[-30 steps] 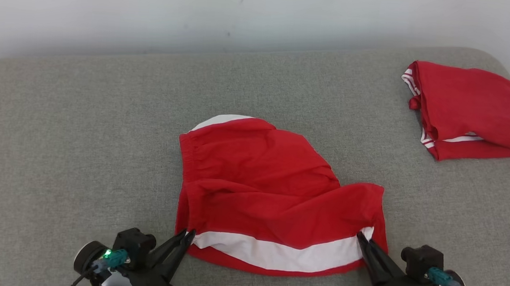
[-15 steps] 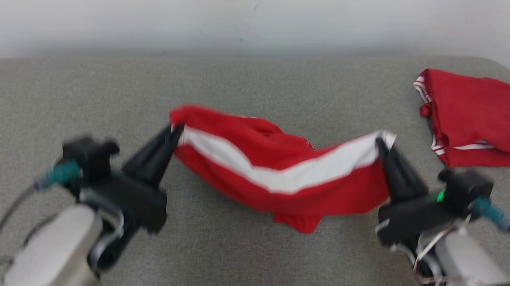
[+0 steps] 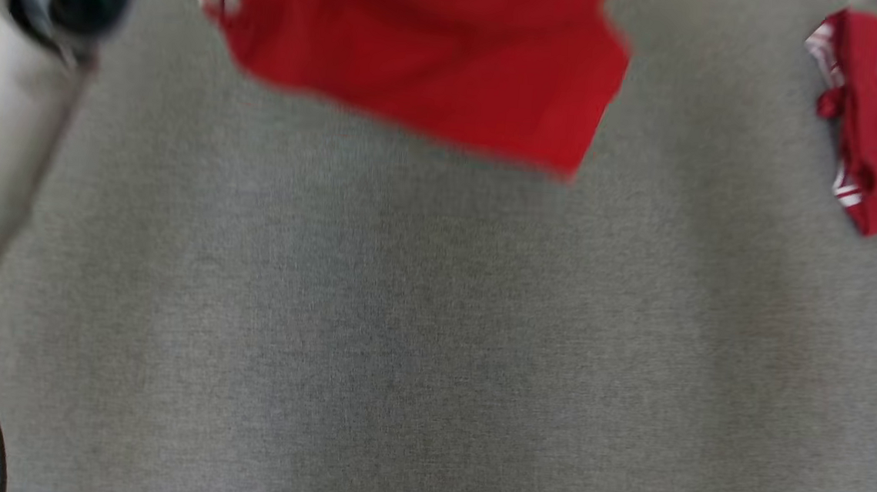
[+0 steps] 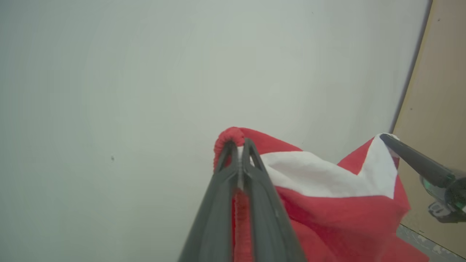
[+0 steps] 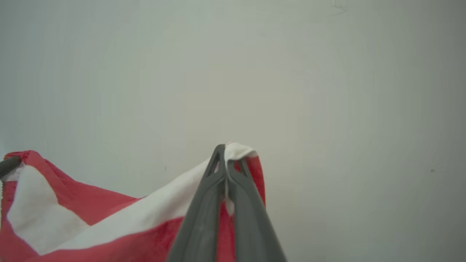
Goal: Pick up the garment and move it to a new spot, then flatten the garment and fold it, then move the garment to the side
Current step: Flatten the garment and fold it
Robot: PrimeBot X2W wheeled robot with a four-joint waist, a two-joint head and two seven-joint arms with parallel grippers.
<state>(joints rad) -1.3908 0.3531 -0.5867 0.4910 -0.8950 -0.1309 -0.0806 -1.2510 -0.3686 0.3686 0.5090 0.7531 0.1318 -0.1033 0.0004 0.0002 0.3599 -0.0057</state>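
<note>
Grey padded bench (image 3: 431,353) below, and the red garment (image 3: 421,52) hangs clear above its far side, left claw (image 4: 238,145) and right claw (image 5: 226,153) each clamped on a white-banded corner: pickup looks done; placing, flattening, folding, setting aside all lie ahead.

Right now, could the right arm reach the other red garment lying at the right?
Probably not: the right hand is shut on a corner of the lifted garment, so it is not free.

Head looks down on cushion (image 3: 431,353); wrists face wall (image 4: 109,72), share garment (image 4: 327,218).
</note>
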